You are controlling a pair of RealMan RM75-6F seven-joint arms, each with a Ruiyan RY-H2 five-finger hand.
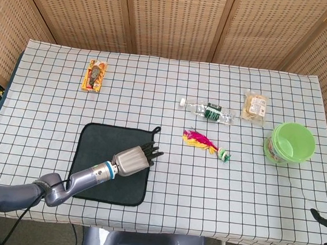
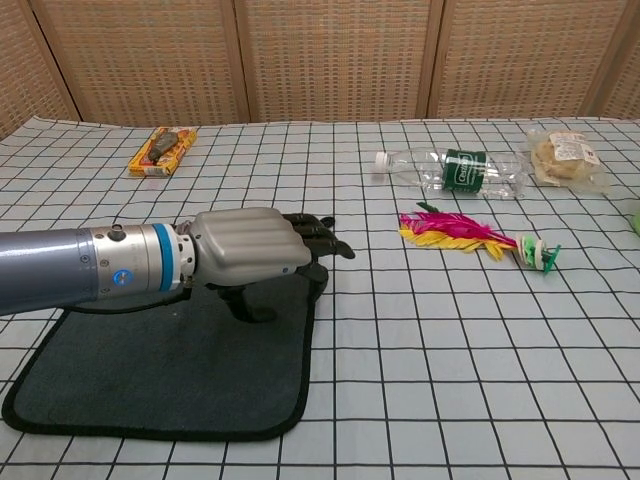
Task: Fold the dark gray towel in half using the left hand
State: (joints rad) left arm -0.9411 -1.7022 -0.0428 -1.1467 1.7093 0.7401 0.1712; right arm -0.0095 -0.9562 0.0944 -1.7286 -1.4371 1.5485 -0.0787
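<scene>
The left hand [image 2: 255,250] has a ribbed silver back, black fingers, a blue wrist ring and grey forearm

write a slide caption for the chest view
Left robot hand reaches over the right edge of the flat dark gray towel.
</scene>
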